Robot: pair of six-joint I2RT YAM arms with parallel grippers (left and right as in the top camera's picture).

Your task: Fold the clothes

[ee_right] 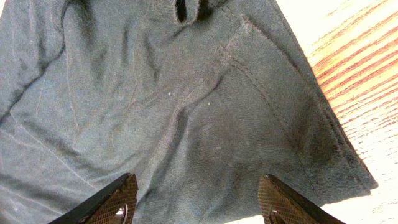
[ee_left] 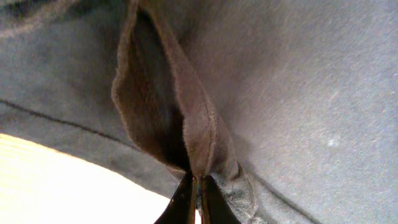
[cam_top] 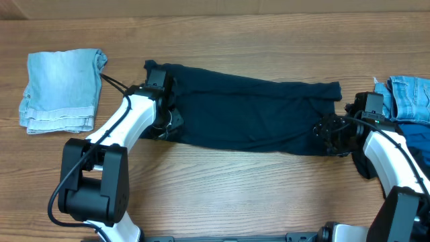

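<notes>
Overhead, a warm brown wood-grain tabletop (cam_top: 222, 181) fills the whole view. A long dark navy garment (cam_top: 255, 111) lies spread flat across its middle, with a folded light-blue denim piece (cam_top: 60, 91) at the upper left and a second denim heap (cam_top: 410, 97) at the right edge. The left gripper (ee_left: 198, 190) is pinched closed on a raised fold at the garment's left end, while the right gripper (ee_right: 199, 199) sits over the right end with its jaws spread wide, holding nothing.
</notes>
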